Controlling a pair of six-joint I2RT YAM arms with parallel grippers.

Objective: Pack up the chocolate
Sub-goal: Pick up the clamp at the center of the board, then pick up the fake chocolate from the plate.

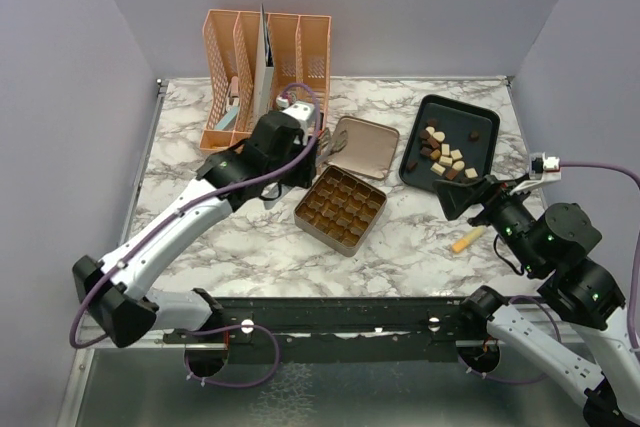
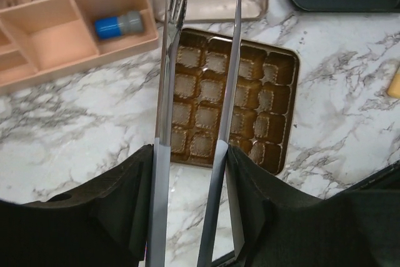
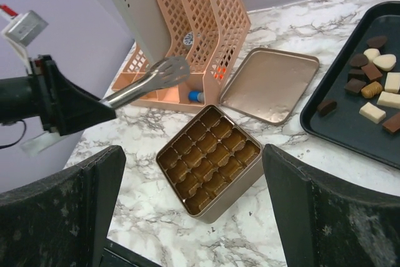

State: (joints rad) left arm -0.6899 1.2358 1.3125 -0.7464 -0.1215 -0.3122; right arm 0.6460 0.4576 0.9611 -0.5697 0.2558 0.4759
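Gold tin [image 1: 340, 209] sits mid-tabletop [image 1: 400, 257], turned corner-on to the arms. Its brown insert of square cells faces up. Lid [image 1: 362, 145] lies flat just behind the tin, inner side up, between the organizer [image 1: 265, 57] and the tray [image 1: 455, 112].

Chocolate [image 1: 445, 155]: dark brown, light brown and cream-white pieces lie loosely grouped on the black tray, right of the lid. The tray lies close to the tin. One yellow-orange stick [image 1: 467, 239] lies alone on the marble, near the tray's front corner and just beside the right arm.

Left gripper [image 2: 190, 151]: fingers closed on the handle end of metal tongs [image 2: 167, 92], one finger pressing each arm. The tong arms stand apart and run out over the tin in the wrist view. In the right wrist view the tong head hangs clear of the tabletop, in front of the peach organizer. Whether the tips are above the tin's far edge or the lid, cannot tell.

Right gripper [image 3: 190, 151]: fingers spread wide with nothing between them. It hangs at the tabletop's right side near the tray's front corner, and its camera looks across at the tin.

Organizer stands at the back left, with a small blue-and-grey item [image 2: 119, 26] in one of its low compartments.
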